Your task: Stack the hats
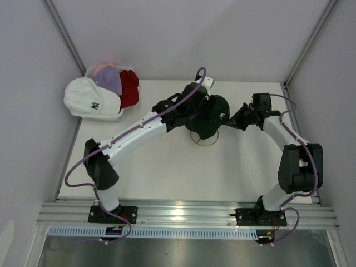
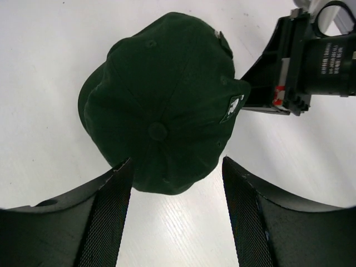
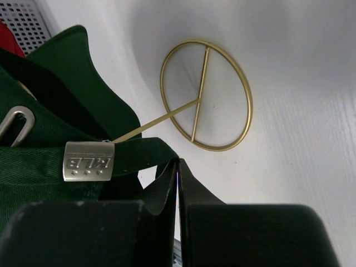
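dark green fabric baseball cap (image 2: 156, 111) sits mid-table over gold wire ring stand (image 3: 198, 100). right gripper (image 3: 178, 167) is pinched tight on its rear strap, beside silver metal buckle (image 3: 89, 160) stamped "MLB". left gripper (image 2: 176, 162) gapes wide, straddling crown edge; contact unclear. white cotton cap (image 1: 89, 100), far left, shows "NY" logo.

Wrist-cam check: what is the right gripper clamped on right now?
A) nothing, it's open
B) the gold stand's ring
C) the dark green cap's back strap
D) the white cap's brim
C: in the right wrist view the right gripper is shut on the strap of the dark green cap, just beside its metal buckle. The gold wire stand is clear of the fingers.
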Controlling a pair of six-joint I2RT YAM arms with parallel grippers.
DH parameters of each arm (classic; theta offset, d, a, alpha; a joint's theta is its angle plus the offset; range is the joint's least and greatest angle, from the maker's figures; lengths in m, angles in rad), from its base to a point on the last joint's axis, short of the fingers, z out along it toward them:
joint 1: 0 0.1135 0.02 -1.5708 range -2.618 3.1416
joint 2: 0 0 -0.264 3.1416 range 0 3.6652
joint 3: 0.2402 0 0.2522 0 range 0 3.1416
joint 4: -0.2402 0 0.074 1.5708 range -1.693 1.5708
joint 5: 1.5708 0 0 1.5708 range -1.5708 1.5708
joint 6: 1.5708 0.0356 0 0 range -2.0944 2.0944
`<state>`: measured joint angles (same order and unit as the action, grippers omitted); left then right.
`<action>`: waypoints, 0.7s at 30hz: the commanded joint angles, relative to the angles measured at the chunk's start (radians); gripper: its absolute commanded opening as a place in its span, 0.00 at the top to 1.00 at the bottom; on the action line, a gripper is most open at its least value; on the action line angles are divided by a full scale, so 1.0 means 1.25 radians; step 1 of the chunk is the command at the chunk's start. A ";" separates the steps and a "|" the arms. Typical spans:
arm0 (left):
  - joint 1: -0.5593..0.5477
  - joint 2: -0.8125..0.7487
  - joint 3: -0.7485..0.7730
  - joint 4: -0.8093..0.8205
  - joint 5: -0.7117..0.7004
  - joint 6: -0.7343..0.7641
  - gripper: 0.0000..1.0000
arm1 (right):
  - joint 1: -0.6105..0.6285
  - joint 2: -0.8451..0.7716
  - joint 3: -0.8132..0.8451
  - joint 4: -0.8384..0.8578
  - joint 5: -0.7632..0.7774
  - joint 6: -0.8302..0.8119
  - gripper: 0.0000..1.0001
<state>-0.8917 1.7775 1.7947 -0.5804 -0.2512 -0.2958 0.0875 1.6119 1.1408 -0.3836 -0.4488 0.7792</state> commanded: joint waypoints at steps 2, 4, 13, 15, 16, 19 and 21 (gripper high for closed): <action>-0.005 0.015 0.064 -0.051 -0.047 -0.042 0.33 | -0.011 -0.010 0.003 0.021 -0.021 0.009 1.00; -0.005 0.022 0.063 -0.056 -0.064 -0.055 0.33 | -0.012 -0.006 0.002 0.020 -0.026 0.003 1.00; -0.005 0.043 0.079 -0.008 -0.056 -0.082 0.41 | -0.012 0.001 -0.036 0.025 -0.034 -0.008 1.00; -0.005 0.058 0.087 -0.004 -0.054 -0.085 0.42 | -0.011 0.001 -0.045 0.023 -0.030 -0.013 1.00; -0.005 0.064 0.102 -0.004 -0.053 -0.085 0.44 | -0.011 0.001 -0.050 0.027 -0.030 -0.015 1.00; -0.005 0.085 0.123 -0.004 -0.055 -0.087 0.47 | -0.012 0.001 -0.077 0.038 -0.034 -0.016 1.00; -0.005 0.096 0.129 -0.001 -0.056 -0.087 0.48 | -0.012 0.001 -0.093 0.044 -0.036 -0.016 1.00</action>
<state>-0.8928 1.8805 1.9015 -0.6086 -0.3111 -0.3889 0.0723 1.6119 1.0534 -0.3405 -0.4892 0.7773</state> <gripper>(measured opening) 0.522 0.006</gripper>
